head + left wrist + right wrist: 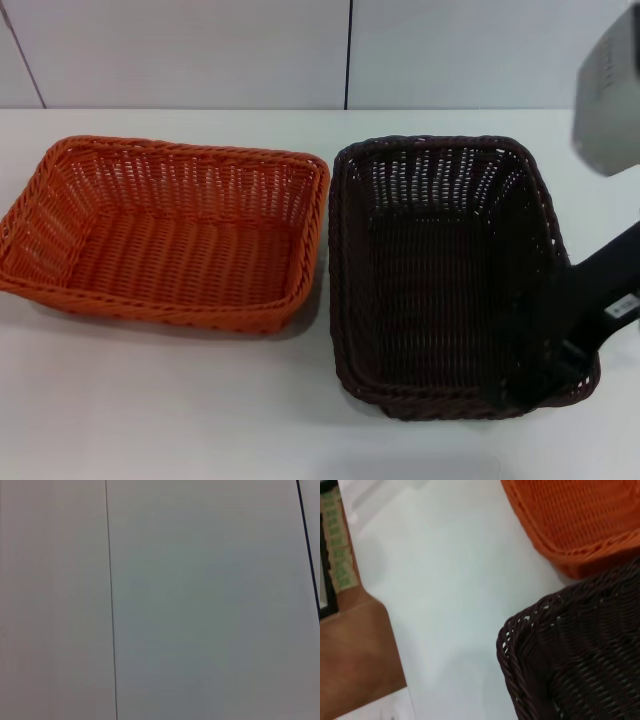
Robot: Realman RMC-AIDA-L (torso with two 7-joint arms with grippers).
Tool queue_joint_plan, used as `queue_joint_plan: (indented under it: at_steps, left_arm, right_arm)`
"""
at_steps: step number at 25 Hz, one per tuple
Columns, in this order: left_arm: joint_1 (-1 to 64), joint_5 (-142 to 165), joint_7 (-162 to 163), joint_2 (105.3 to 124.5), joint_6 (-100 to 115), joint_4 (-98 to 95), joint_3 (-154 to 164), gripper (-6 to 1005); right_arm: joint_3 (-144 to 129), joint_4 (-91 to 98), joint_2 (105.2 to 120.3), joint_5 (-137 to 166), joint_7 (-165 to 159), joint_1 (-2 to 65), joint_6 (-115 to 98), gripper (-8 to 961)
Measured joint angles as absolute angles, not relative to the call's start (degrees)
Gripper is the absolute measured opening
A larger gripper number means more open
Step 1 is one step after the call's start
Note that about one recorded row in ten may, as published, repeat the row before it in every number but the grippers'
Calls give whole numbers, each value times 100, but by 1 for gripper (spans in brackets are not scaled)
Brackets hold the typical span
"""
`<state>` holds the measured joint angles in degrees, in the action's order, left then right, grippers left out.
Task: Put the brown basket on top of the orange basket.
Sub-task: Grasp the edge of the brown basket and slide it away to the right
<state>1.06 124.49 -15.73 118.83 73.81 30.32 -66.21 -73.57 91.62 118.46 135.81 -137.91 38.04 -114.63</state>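
Note:
The orange basket (165, 230) sits on the white table (150, 420) at the left, open side up. The brown basket (450, 270) sits right beside it on the right, their rims almost touching. My right gripper (556, 368) reaches in from the right and is at the near right corner of the brown basket, over its rim. The right wrist view shows a corner of the brown basket (580, 660) close up and part of the orange basket (580, 520) beyond it. My left gripper is out of view; its wrist view shows only a pale wall.
A white panelled wall (350, 50) runs behind the table. A grey part of my right arm (610, 100) hangs above the table's right side. A brown cardboard box (355, 660) stands beyond the table's edge in the right wrist view.

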Motion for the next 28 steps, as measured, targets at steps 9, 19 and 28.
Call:
queue_joint_plan:
  at_steps: [9,19,28]
  left_arm:
    - [96,12446,-1573,11882,7412,3040,-6557,783]
    - [97,12445,-1573,11873,7403,3032,-6546,783]
    - [111,12445,-1572,11862,7407,2985,-6547,783]
  right_arm:
    - [-7945,8365,11853,13729,-13724,4064,-11036,777]
    - [-8558,7624,11891,13773,-13726,4286,-10575,777]
    - [-8853,7707,11892,13923,-13770,4305,-10492,618]
